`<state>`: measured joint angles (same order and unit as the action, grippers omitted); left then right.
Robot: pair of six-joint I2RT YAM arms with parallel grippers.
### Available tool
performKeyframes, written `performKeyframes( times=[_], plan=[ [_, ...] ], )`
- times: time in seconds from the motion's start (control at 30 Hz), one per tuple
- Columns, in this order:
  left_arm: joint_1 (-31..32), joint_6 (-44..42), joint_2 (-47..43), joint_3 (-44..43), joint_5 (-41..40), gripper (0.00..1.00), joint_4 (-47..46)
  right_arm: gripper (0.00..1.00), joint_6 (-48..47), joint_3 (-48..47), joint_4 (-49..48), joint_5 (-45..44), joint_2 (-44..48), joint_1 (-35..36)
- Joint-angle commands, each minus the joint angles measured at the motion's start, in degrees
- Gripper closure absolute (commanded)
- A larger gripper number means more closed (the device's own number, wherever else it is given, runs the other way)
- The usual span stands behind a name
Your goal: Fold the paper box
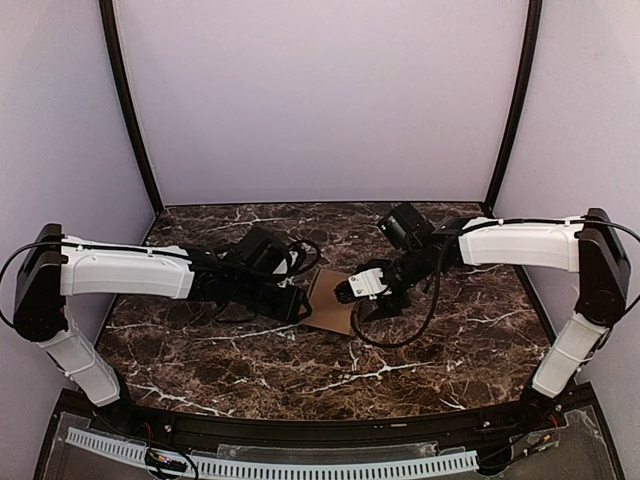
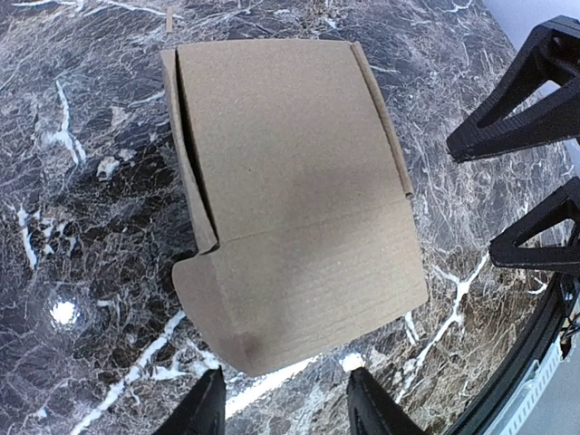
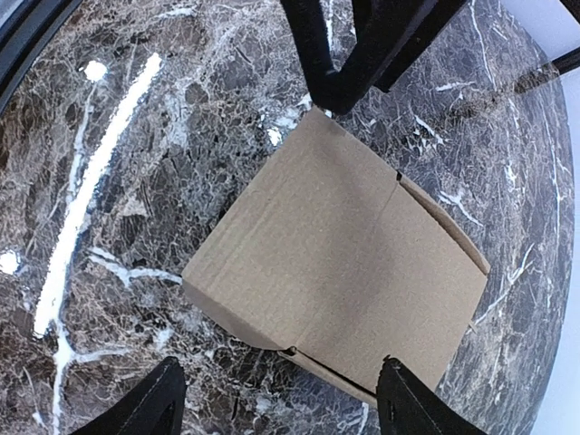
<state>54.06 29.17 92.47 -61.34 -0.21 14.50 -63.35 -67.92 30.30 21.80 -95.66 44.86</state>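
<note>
The paper box lies flat on the marble table at the centre of the overhead view, between the two tools. The left gripper is at its left edge, fingers spread, with the cardboard just ahead of the tips and not pinched. The right gripper is at its right edge, spread wider. One tip is over the cardboard and the other over bare marble. Contact cannot be told.

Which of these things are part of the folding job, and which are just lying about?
Part of the job: paper box, left gripper, right gripper.
Just there: marble table, white slotted strip along its near edge.
</note>
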Motion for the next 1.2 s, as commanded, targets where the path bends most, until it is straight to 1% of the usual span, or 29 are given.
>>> performKeyframes(
  times=[0.0,0.13,0.23,0.47,0.73,0.9,1.17],
  plan=[
    [-1.9,1.7,-0.7,1.4,4.8,0.55,0.4,0.30,-3.2,1.4,-4.7,-2.9,-0.3,0.8],
    [-2.3,3.0,2.9,0.7,8.4,0.55,-0.1,0.34,-3.6,3.1,-9.2,-5.1,-1.3,1.9],
    [-2.3,3.9,4.3,1.4,9.6,0.54,-1.9,0.35,-4.5,4.7,-12.1,-6.3,-1.6,2.7],
    [-2.3,5.0,5.4,2.8,10.3,0.55,-4.2,0.38,-5.8,5.2,-12.5,-8.4,-4.6,3.8],
    [-2.4,4.8,7.7,2.9,10.3,0.58,-6.8,0.46,-6.2,5.3,-13.4,-9.4,-5.7,3.9],
    [-2.7,4.2,8.1,2.3,9.6,0.59,-7.4,0.49,-6.3,4.8,-13.0,-9.4,-6.1,3.9],
    [-3.6,4.2,9.1,2.9,8.3,0.60,-10.9,0.54,-4.8,3.4,-11.9,-8.0,-7.3,3.5]
  ],
)
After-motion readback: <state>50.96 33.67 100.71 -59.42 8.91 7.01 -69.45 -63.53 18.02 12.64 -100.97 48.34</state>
